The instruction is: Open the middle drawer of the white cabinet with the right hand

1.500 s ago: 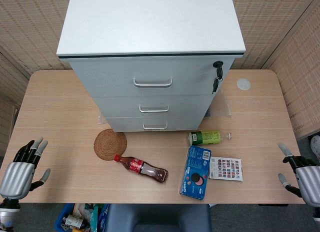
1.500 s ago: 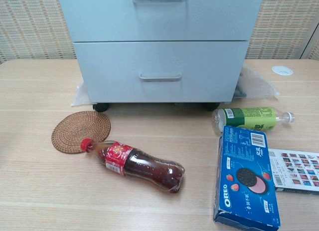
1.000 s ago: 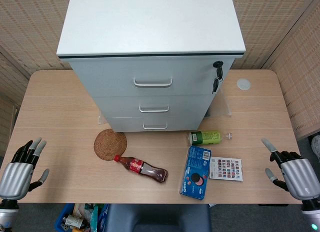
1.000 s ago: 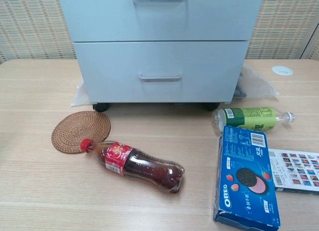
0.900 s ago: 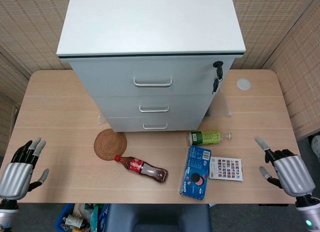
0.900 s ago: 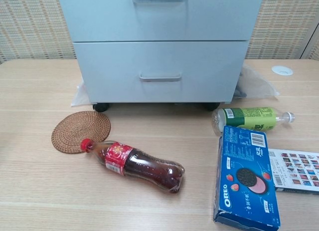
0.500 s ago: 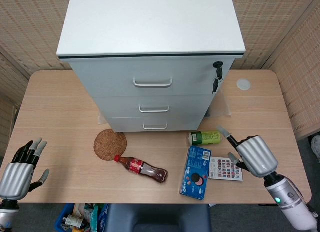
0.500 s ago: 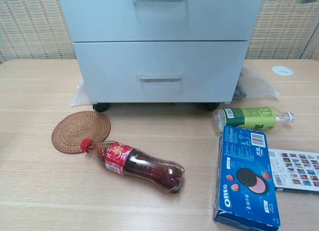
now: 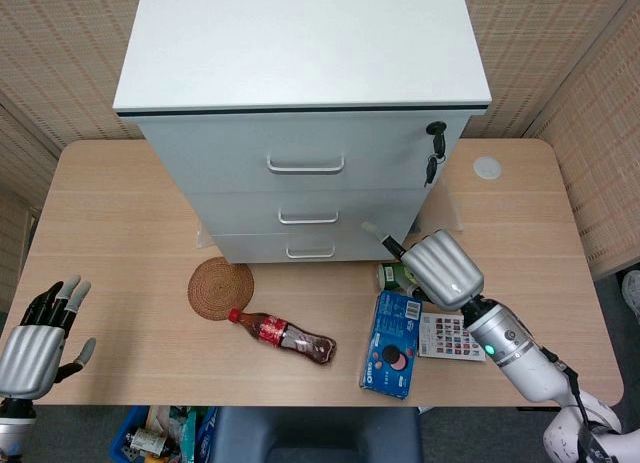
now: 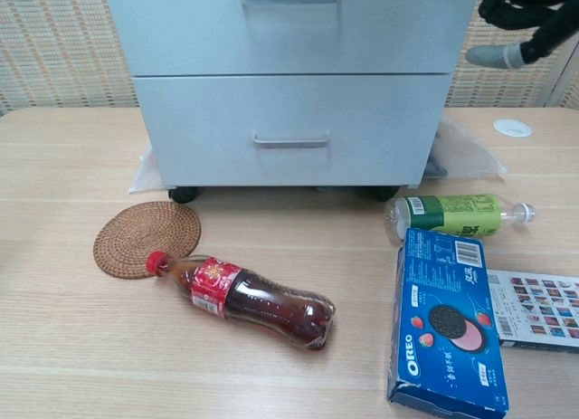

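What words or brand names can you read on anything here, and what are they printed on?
"OREO": on the blue cookie box.
Cola bottle: red label, print too blurred to read.
Green bottle: label text too small to read.
Card: small pictures, no legible text.

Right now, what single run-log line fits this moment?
phase: reach | right hand: open, short of middle drawer handle | middle drawer: closed | left hand: open, idle
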{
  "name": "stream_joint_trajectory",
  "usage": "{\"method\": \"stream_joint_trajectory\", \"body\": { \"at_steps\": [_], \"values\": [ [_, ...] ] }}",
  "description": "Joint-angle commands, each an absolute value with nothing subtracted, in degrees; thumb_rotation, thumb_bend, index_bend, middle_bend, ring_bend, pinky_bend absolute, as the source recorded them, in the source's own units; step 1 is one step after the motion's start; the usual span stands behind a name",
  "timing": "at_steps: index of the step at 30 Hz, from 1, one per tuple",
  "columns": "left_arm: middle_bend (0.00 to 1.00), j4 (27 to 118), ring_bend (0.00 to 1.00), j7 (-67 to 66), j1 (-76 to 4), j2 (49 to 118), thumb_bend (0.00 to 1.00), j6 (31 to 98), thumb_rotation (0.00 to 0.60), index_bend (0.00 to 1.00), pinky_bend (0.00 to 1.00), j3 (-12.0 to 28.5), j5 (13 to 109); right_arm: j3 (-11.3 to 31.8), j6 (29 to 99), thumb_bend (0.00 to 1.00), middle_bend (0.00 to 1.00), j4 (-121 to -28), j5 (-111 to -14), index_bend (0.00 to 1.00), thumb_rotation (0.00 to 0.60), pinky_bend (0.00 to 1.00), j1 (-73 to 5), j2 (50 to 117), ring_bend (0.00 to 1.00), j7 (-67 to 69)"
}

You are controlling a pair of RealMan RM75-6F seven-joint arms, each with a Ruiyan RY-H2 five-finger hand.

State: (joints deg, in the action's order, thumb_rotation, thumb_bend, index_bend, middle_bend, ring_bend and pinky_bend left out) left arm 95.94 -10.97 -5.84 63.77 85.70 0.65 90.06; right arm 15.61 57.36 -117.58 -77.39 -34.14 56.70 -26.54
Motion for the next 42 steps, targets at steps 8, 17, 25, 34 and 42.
{"method": "stream_joint_trajectory", "body": {
  "at_steps": [8,17,25,34,42],
  "values": [
    [0.0,95.46,0.02,-10.74,-6.25,64.04,0.34,84.96,0.6,0.02,0.13,0.85,89.58,17.54,53.95,0.33,0.87,-114.67,-68.16,0.09,0.6,0.85,-41.84,61.74,0.89,-32.21],
    [0.0,95.63,0.02,-10.88,-6.4,63.74,0.34,84.98,0.6,0.02,0.13,0.95,89.66,17.15,53.27,0.33,0.87,-111.94,-63.8,0.09,0.6,0.85,-45.99,64.35,0.89,-34.03],
    [0.0,95.59,0.02,-10.99,-6.33,63.86,0.34,84.95,0.6,0.02,0.13,0.86,89.5,15.68,53.36,0.33,0.87,-111.95,-62.43,0.11,0.6,0.85,-47.9,64.79,0.89,-35.17],
    [0.0,95.78,0.02,-11.4,-6.39,63.82,0.34,84.74,0.6,0.02,0.13,0.75,89.46,13.69,54.44,0.33,0.87,-113.35,-64.03,0.12,0.6,0.85,-48.05,63.92,0.89,-34.66],
    [0.0,96.03,0.02,-11.72,-6.38,63.75,0.34,84.7,0.6,0.02,0.13,0.67,89.46,11.84,56.29,0.33,0.87,-115.97,-67.27,0.13,0.6,0.85,-47.07,62.32,0.89,-34.62]
  ]
}}
